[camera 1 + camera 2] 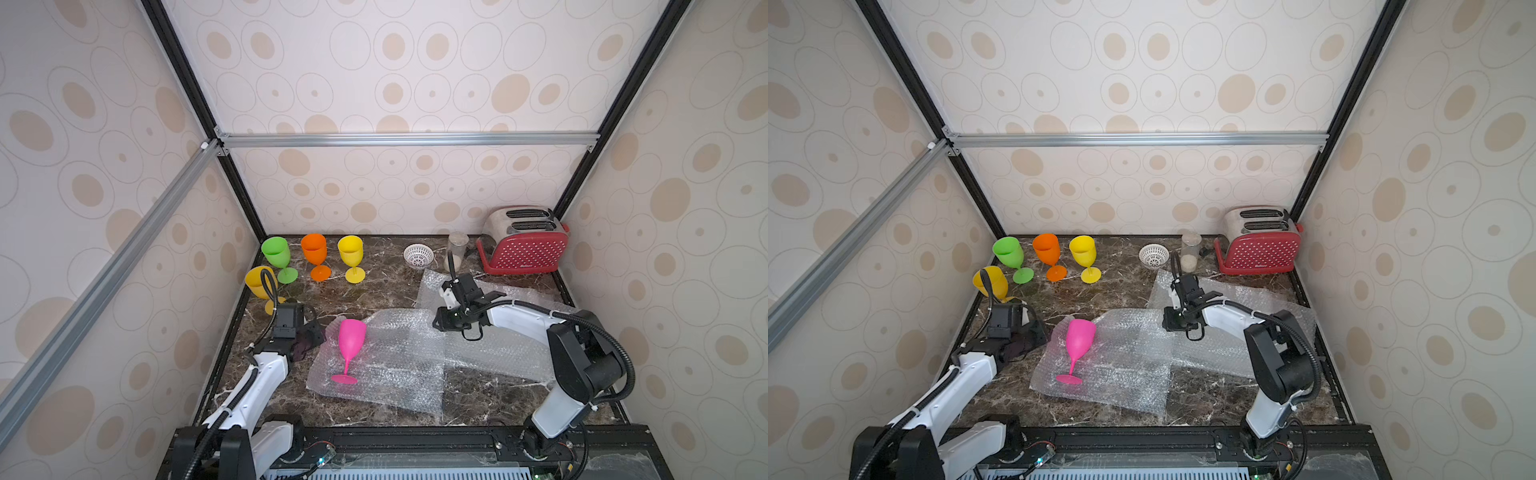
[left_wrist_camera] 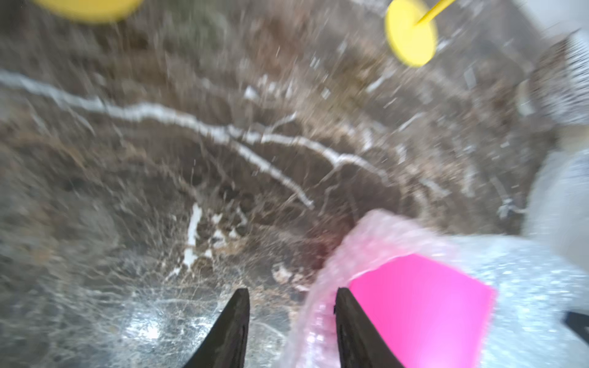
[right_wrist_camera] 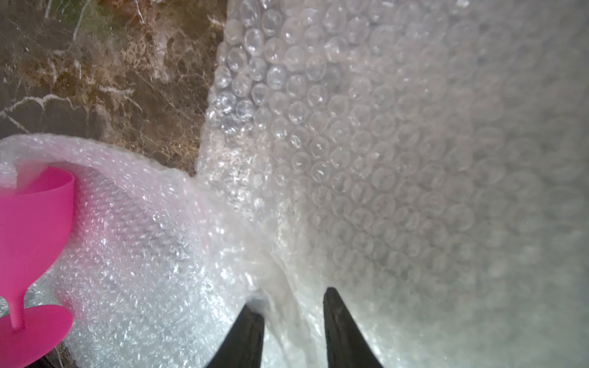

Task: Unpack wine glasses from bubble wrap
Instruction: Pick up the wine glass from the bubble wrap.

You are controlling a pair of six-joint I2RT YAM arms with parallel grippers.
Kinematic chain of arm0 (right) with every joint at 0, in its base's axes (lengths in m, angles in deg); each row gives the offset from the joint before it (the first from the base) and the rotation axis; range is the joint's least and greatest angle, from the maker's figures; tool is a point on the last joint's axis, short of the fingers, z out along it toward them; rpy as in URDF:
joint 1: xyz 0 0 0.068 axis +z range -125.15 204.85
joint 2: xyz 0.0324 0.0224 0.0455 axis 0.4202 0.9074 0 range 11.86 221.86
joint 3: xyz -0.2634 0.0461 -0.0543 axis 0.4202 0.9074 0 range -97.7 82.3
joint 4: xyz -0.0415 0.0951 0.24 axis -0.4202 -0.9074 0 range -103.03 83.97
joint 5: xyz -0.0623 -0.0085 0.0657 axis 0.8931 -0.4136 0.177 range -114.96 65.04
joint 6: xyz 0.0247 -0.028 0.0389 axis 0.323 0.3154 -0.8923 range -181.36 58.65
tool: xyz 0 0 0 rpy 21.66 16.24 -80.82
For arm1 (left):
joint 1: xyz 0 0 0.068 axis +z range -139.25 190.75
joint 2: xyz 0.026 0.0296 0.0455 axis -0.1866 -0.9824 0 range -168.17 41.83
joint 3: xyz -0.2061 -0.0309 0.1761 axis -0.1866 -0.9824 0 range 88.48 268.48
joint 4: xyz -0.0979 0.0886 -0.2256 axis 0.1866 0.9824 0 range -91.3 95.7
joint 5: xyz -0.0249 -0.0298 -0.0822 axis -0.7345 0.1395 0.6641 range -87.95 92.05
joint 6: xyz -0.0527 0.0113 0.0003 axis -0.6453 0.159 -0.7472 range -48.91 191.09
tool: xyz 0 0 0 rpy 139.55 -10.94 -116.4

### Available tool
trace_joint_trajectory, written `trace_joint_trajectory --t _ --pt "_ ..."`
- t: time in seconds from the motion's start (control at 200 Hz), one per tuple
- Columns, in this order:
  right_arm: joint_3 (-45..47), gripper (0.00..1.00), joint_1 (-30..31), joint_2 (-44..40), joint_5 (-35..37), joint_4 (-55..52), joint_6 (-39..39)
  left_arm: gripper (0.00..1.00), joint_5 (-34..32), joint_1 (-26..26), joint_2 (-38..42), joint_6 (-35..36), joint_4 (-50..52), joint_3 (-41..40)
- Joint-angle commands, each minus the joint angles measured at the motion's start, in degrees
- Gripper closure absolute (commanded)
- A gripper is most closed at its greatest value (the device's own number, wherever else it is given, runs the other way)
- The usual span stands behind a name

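A pink wine glass (image 1: pixel 351 340) (image 1: pixel 1079 338) lies on its side, uncovered, on a flat sheet of bubble wrap (image 1: pixel 395 365) (image 1: pixel 1125 365) at mid-table. My left gripper (image 2: pixel 293 290) is open just left of its bowl (image 2: pixel 420 306), with the wrap's curled edge (image 2: pixel 322 306) by one finger. My right gripper (image 3: pixel 293 296) is open over the sheet's far right part, a raised fold of wrap (image 3: pixel 287 286) between its fingers. Green (image 1: pixel 276 251), orange (image 1: pixel 314 249) and two yellow (image 1: pixel 351 249) (image 1: pixel 259 282) wine glasses stand upright at the back left.
Another bubble wrap sheet (image 1: pixel 432 286) lies under the right arm. A red toaster (image 1: pixel 523 245) stands in the back right corner, with a clear jar (image 1: pixel 456 249) and a white perforated bowl (image 1: pixel 418 254) beside it. Patterned walls close in three sides.
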Motion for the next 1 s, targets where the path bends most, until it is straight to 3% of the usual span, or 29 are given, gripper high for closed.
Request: trace_joint_trajectory --t 0.0,0.065,0.295,0.55,0.83,0.995 --pt "-0.38 0.61 0.31 -3.43 -0.38 -1.38 0.81 0.55 4.65 0.37 2.54 2.36 5.45 3.85" --pt "-0.42 0.59 0.42 -4.89 -0.16 -1.89 0.90 0.56 8.41 -0.53 3.50 2.26 6.50 3.77" --pt "-0.51 0.58 0.38 -10.28 1.87 -4.48 1.44 0.57 12.21 -7.01 9.53 -1.34 7.67 -0.09" --pt "-0.25 0.54 0.43 -15.37 4.85 -7.02 2.12 0.58 5.09 -18.77 5.10 -6.69 5.54 -3.91" --pt "0.90 0.48 0.46 -17.15 7.21 -8.01 2.93 0.60 2.11 -22.57 0.12 -7.68 4.06 -5.15" --pt "1.22 0.48 0.44 -15.98 5.35 -6.48 2.57 0.66 -0.10 -24.40 -3.44 -8.16 3.46 -5.42"
